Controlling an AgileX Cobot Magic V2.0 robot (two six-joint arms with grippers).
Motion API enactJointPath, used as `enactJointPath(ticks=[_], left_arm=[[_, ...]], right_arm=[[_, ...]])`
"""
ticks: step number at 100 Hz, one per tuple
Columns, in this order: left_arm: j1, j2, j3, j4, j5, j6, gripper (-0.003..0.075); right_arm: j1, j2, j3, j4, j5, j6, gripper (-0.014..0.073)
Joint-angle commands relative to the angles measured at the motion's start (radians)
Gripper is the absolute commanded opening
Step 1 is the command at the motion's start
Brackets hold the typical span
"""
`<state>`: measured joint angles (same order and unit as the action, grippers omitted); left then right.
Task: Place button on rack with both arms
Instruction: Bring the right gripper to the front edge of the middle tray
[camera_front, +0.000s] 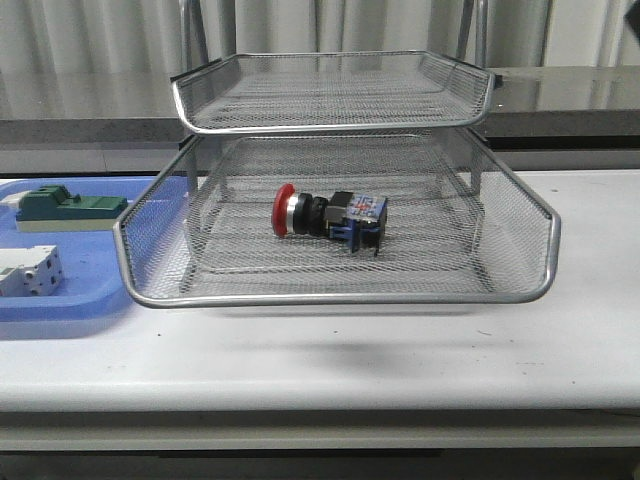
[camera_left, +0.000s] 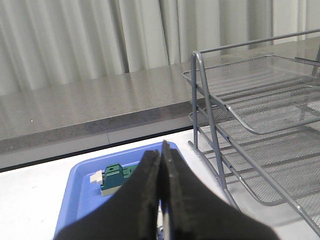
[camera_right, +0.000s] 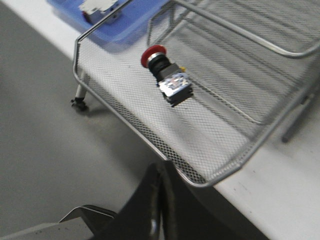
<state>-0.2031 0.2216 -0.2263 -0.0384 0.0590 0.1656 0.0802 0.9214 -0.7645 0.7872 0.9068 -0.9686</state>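
The button (camera_front: 326, 216) is lying on its side in the pulled-out lower tier of the rack (camera_front: 340, 297), red head pointing to 9 o'clock. At the rack's 9 o'clock, a blue tray (camera_front: 60, 305) is holding a green-topped block (camera_front: 68, 208) and a white terminal block (camera_front: 28, 271).

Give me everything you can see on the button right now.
The button lies on its side on the mesh floor of the rack's pulled-out lower tier. It has a red mushroom head pointing toward the blue tray side, a silver collar, a black body and a blue rear block with a shiny label. Nothing grips it; only the mesh touches it.
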Motion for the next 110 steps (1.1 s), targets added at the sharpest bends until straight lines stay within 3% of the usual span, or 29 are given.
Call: enactJointPath(ticks=[1, 17, 61, 110], left_arm=[[0.003, 0.014, -0.025, -0.011, -0.083, -0.007, -0.002], [0.003, 0.014, -0.025, -0.011, -0.083, -0.007, -0.002], [0.003, 0.014, -0.025, -0.011, -0.083, -0.007, -0.002], [0.003, 0.014, -0.025, -0.011, -0.083, -0.007, -0.002]], right_arm=[[0.023, 0.061, -0.032, 0.106, -0.005, -0.143, -0.0069], [0.124, 0.18, -0.032, 0.093, -0.043, -0.23, -0.0069], [0.448, 0.446, -0.032, -0.037, -0.318, -0.232, -0.0069], [0.512, 0.58, -0.033, -0.044, -0.528, -0.232, -0.0069]])
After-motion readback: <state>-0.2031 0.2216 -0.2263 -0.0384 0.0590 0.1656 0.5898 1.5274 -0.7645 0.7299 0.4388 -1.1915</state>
